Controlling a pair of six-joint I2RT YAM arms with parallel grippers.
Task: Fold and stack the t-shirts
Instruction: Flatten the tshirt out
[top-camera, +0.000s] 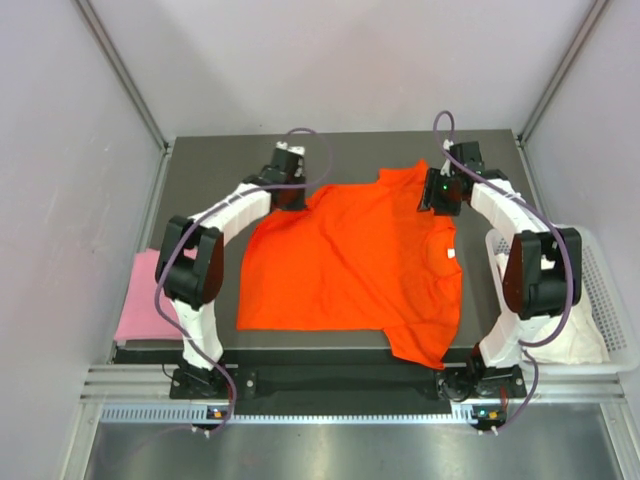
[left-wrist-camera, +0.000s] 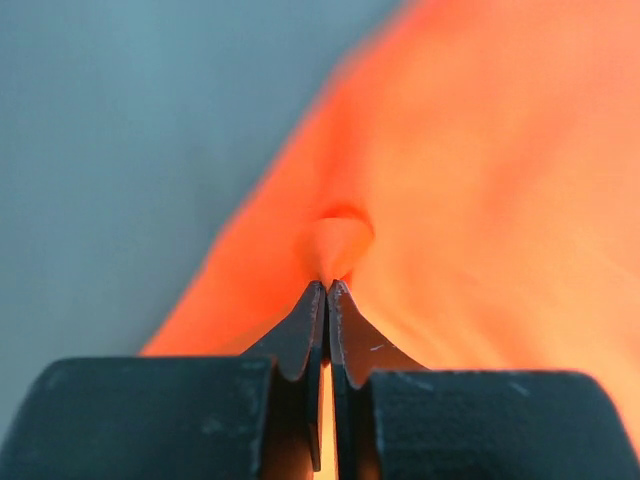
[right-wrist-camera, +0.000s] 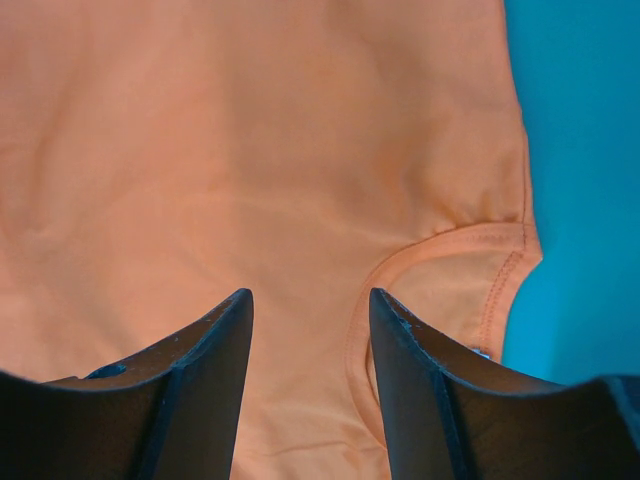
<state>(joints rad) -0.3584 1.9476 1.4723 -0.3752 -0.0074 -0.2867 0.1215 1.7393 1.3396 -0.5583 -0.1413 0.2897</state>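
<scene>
1. Where the right arm crossed it, the white basket (top-camera: 622, 330) beside the table was partly hidden; white fabric (top-camera: 578, 345) lay inside, its shape unclear.
2. Pink t-shirt (top-camera: 140, 300) lay at the table's left edge, partly behind the left arm.
3. Orange-red t-shirt (top-camera: 350, 260) lay spread on the dark table (top-camera: 200, 160).
4. Left gripper (left-wrist-camera: 327, 292) was pinched shut on a fold at that shirt's far-left edge.
5. Right gripper (right-wrist-camera: 310, 300) hovered with jaws apart over a stitched hem at its far-right corner, holding nothing.
</scene>
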